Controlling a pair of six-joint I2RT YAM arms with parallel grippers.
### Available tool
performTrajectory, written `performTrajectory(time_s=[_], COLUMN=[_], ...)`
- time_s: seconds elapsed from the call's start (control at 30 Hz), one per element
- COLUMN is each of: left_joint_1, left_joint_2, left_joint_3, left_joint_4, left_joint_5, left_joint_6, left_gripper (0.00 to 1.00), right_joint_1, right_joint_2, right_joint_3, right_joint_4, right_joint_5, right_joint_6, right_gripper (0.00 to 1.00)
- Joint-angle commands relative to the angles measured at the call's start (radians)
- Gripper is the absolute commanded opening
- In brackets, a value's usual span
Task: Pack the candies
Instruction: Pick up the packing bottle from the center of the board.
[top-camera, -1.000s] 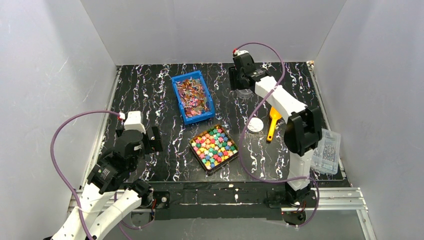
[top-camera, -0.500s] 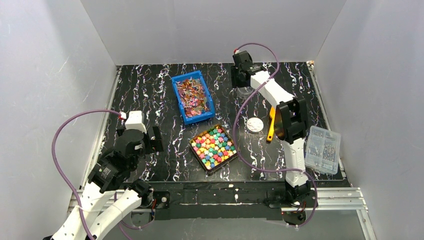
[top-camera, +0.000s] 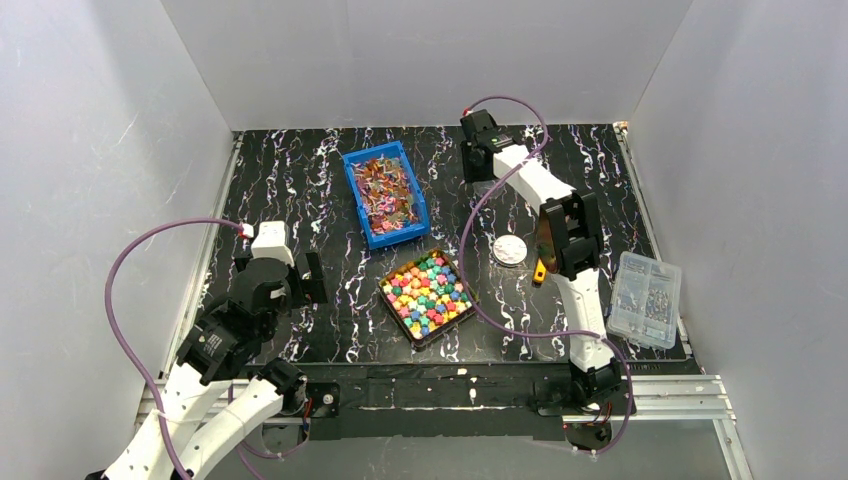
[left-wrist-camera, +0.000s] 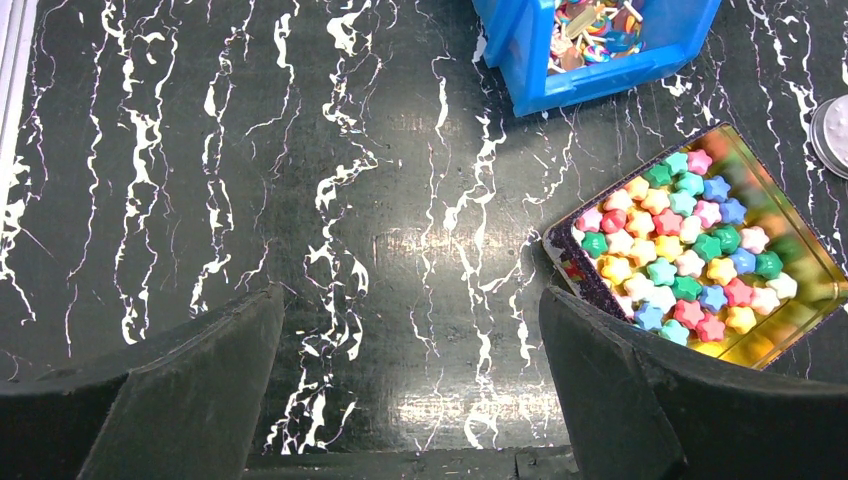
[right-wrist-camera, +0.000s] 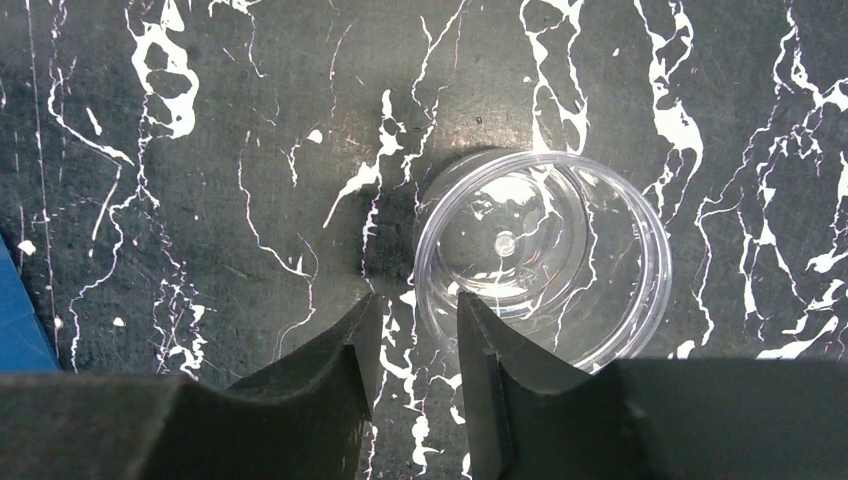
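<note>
The candies (top-camera: 428, 292) are small star-shaped sweets in pink, red, yellow, green, blue and orange, filling a shallow gold tin (top-camera: 392, 308) at the table's middle. They also show at the right of the left wrist view (left-wrist-camera: 690, 250). My left gripper (left-wrist-camera: 412, 300) is open and empty over bare table, left of the tin. My right gripper (right-wrist-camera: 415, 320) is at the far side of the table (top-camera: 480, 165), low over an empty clear plastic cup (right-wrist-camera: 545, 255). Its jaws stand a little apart, with the cup's near-left rim between them, not clamped.
A blue bin (top-camera: 385, 192) of wrapped sweets stands behind the tin. A white round lid (top-camera: 510, 249) and a yellow scoop (top-camera: 541, 268), partly behind my right arm, lie right of the tin. A clear compartment box (top-camera: 645, 298) sits at the right edge.
My right arm has folded its elbow inward, uncovering the clear box, and its gripper has come down lower at the cup. The left arm has not moved.
</note>
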Motion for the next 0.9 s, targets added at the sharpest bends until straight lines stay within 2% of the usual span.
performTrajectory(time_s=[0.0,0.2,0.5,0.73,0.87], left_joint_1=[0.003,0.005,0.008,0.008,0.009], left_joint_2=[0.009,0.016,0.022,0.018,0.019], left_joint_3=[0.025,0.025,0.025,0.025,0.025], left_joint_4=[0.006,0.009,0.009,0.009,0.009], left_joint_5=[-0.012,-0.009,-0.001,-0.001,0.0], left_joint_6=[0.009,0.011,0.012,0.012,0.012], left_gripper=[0.99,0.99,0.99,0.99,0.99], right_joint_1=[-0.01,-0.012,-0.012,-0.012,-0.011], right_joint_2=[0.011,0.032,0.051,0.024,-0.034], right_joint_3=[0.06,0.089,0.105,0.084,0.043], right_joint_4=[0.007,-0.013,-0.034,-0.038,-0.031], right_joint_5=[-0.021,-0.028,-0.027,-0.032,-0.034], right_joint_6=[-0.008,-0.014,-0.017,-0.018,-0.015], right_gripper=[0.41,0.28,0.27,0.01,0.01])
